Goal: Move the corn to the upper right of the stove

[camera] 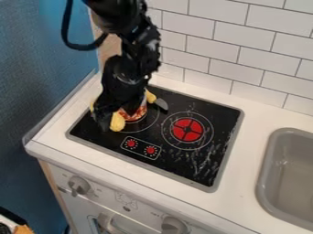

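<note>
Gripper (109,122) lowered, a black robot arm (130,68) hangs over the left side of a toy stove (205,157) in the camera view. The gripper is spread, not closed, but whether it is pinching anything cannot be told. Just in front of it is a yellow piece (117,122), probably the corn, at the near left of a patterned red-and-white item (136,113) that the arm partly covers. The low, close position suggests a grasp at the corn, whose goal, the stove's far right corner, lies well apart from it. The yellow piece's visible long axis runs roughly near to far, its rounded near end pointing toward the control knobs (141,147); its far end is hidden. Farther back, a utensil with a yellow handle (150,97) and grey tip (161,104) points right and near, and could be nudged as the arm lifts.
</note>
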### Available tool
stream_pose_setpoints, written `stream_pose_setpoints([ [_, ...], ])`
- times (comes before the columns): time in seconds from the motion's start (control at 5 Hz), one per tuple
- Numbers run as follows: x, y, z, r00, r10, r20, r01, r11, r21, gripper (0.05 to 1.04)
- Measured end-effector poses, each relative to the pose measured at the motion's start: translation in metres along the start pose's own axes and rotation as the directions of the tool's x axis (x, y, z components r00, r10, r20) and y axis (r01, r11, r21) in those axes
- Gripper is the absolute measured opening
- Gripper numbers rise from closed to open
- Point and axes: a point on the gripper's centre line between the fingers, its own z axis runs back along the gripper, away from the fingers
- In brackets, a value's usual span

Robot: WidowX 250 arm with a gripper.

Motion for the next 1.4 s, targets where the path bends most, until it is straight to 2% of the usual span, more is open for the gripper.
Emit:
stream_pose_setpoints([
  [0.4,0.013,-0.012,-0.02,1.0,-0.022,0.016,0.022,1.0,0.021,0.998],
  [0.8,0.017,-0.011,-0.045,0.999,-0.006,-0.048,0.01,0.997,0.081,0.998],
  [1.0,0.021,-0.008,-0.049,0.996,0.018,-0.084,-0.01,0.996,0.094,0.958],
  [1.2,0.022,-0.004,-0.052,0.992,0.032,-0.12,-0.021,0.995,0.094,0.688],
  [1.4,0.022,-0.003,-0.052,0.992,0.03,-0.124,-0.018,0.995,0.097,0.635],
])
